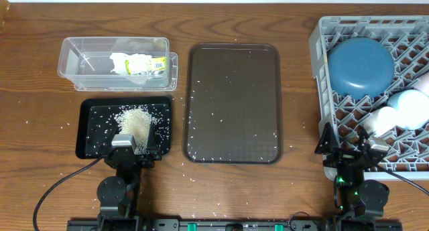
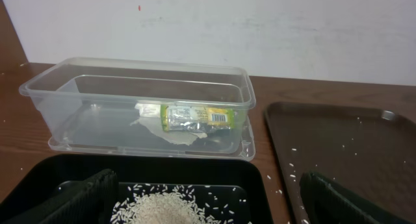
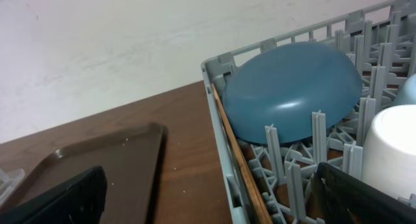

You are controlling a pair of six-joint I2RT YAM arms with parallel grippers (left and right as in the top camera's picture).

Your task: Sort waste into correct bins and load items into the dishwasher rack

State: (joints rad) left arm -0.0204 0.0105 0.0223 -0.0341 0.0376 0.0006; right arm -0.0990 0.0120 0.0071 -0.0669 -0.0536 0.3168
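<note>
Lower left, the left gripper (image 1: 136, 149) stands open above the rice (image 1: 136, 118) in the black tray (image 1: 90, 140). Lower right, the right gripper (image 1: 348, 152) stands open and empty at the rack (image 1: 321, 77) edge.

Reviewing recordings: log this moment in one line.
yellow-green wrapper: clear plastic tub | white rice heap: black tray | dark blue dish: grey lattice rack | left gripper, right gripper: open
</note>
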